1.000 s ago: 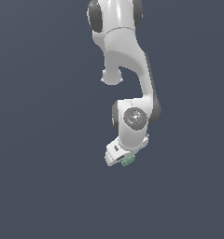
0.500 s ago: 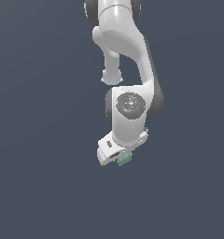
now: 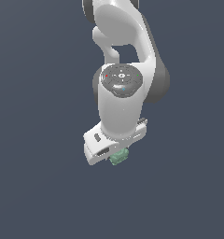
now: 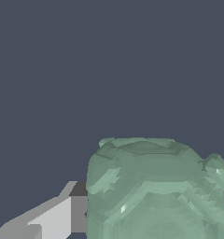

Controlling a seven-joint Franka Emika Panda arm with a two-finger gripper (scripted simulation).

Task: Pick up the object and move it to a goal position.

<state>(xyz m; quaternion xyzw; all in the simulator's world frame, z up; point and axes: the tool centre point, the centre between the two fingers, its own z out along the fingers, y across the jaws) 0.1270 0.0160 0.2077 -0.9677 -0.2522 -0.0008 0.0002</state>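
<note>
one pale green knobbed object [image 3: 118, 157] seen clamped under white gripper [image 3: 115, 156], jaws closed on it; finger [image 4: 48, 217] pressed against its side in wrist view.

Lighting was even and moderate in both views, against a flat dark slate-blue background. The white arm [image 3: 121, 107] was brightest on its upper surfaces, shading to grey underneath. No cast shadows or glare. Renders looked soft and low-resolution, with blocky edges in the wrist view.
</note>
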